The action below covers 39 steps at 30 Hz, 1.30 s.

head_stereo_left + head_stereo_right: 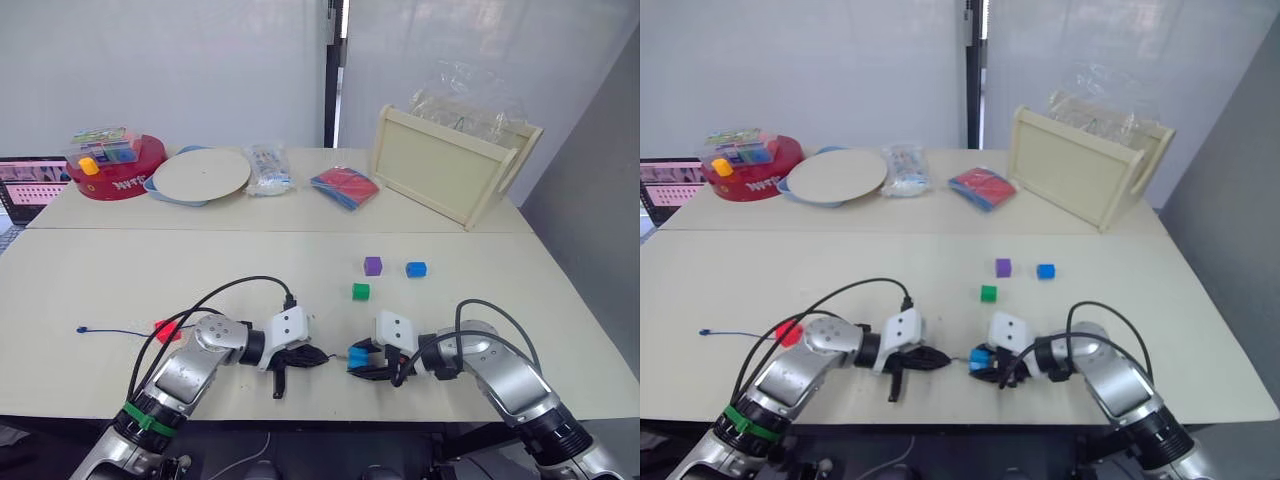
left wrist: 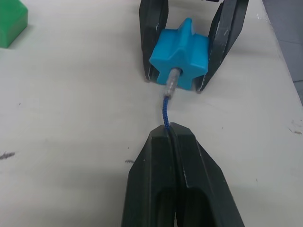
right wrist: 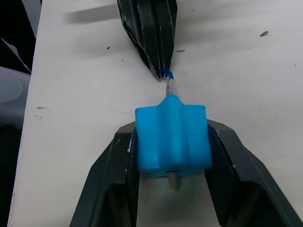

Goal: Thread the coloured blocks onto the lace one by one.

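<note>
1. The broad cream-coloured table (image 1: pixel 120 270) carries everything; at its far edge stand a pale wooden tray (image 1: pixel 450 165) and a round red plastic tub (image 1: pixel 115 165).
2. The right gripper (image 3: pixel 171 142) lies near the front edge, its black fingers clamped on a bright blue plastic block (image 3: pixel 171 136).
3. The left gripper (image 2: pixel 171 130) faces it, jaws pressed together on the thin blue cord lace (image 2: pixel 166 111).
4. The lace's pale stiff tip (image 2: pixel 172 85) sits inside the block's hole; a stub seems to poke out the far side.
5. Small purple (image 1: pixel 373 265), blue (image 1: pixel 416 269) and green (image 1: pixel 361 291) cubes lie apart mid-table; a red cube (image 1: pixel 166 329) sits on the lace near its knotted end.
</note>
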Each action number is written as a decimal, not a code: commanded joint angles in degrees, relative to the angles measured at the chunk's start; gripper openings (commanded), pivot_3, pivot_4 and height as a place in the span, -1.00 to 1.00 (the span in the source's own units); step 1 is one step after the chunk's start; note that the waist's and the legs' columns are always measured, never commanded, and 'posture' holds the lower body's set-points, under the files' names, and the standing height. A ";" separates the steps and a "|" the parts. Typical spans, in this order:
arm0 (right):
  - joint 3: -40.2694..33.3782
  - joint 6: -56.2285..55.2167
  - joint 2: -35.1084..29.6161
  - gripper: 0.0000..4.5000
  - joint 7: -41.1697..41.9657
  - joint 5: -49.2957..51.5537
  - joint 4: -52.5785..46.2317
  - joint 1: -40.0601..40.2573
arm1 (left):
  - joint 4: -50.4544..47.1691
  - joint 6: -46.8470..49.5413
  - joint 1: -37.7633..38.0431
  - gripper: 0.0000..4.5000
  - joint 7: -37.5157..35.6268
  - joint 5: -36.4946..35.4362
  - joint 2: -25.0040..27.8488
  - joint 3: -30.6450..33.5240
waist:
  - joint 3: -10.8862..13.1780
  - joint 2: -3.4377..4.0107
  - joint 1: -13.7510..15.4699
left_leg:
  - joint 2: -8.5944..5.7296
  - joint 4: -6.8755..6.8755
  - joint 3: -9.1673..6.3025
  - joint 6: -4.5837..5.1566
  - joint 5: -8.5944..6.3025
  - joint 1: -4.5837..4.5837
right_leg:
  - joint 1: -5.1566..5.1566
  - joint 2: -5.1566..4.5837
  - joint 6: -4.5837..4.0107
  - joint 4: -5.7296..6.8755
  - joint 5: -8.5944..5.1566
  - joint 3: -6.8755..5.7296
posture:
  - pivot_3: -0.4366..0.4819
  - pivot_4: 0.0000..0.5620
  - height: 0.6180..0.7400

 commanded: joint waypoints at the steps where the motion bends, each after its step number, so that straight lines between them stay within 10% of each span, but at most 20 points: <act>1: 0.15 0.51 -0.16 -0.39 -0.22 0.14 -0.84 0.38 | 0.70 -0.86 -1.25 -0.99 -0.68 0.97 -1.01 -2.10 | 0.00 0.00 0.04 | 0.00 0.00 0.00 0.00 0.00 0.00 | 0.00 0.00 0.00 0.00 0.00 0.00 | -0.05 -0.47 1.00; 18: 0.51 1.21 0.66 -0.39 -1.10 0.11 -1.36 0.17 | 3.29 -0.83 -4.91 -0.99 -2.83 1.58 -4.77 -4.88 | 0.00 0.00 0.18 | 0.00 0.00 0.00 0.00 0.00 0.00 | -0.01 0.01 0.00 0.00 0.00 0.00 | -0.05 -0.47 1.00; 39: 0.43 0.44 1.07 -0.39 -1.35 -0.04 0.18 -0.27 | -0.82 0.49 -1.37 -0.99 -2.81 -0.04 4.64 0.52 | 0.01 -0.01 -0.70 | 0.04 -0.08 0.00 0.00 0.00 0.00 | -0.04 0.03 0.00 0.00 0.00 0.00 | -0.05 -0.47 1.00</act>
